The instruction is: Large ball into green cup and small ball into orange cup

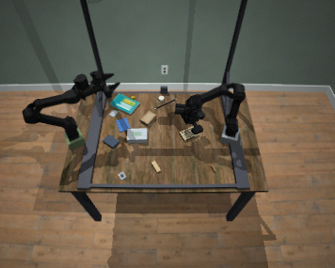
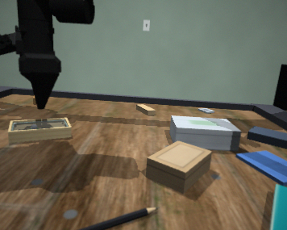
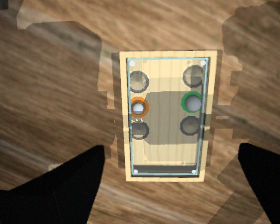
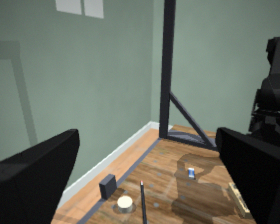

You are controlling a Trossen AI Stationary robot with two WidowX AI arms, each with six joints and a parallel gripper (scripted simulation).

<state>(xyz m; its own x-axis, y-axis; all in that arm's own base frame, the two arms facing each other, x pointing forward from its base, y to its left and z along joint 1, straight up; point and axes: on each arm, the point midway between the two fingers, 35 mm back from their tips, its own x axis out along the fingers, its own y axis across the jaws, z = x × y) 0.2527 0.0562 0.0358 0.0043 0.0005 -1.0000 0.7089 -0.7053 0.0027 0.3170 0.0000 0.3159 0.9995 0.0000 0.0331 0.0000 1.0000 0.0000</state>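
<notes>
pale smooth wood frames the puzzle (image 1: 182,137) (image 2: 40,135) (image 3: 123,115) (image 4: 237,201) under clear, glossy glass or plastic; the table (image 1: 177,170) (image 2: 107,158) (image 3: 55,100) (image 4: 172,200) is streaky brown wood; the wall (image 1: 139,39) (image 2: 184,53) (image 4: 100,95) looks matt.

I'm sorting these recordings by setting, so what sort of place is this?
Probably a robot work cell set up indoors: two black arms stand at a wooden table framed by dark posts, with a green wall and plank floor around it.
</notes>
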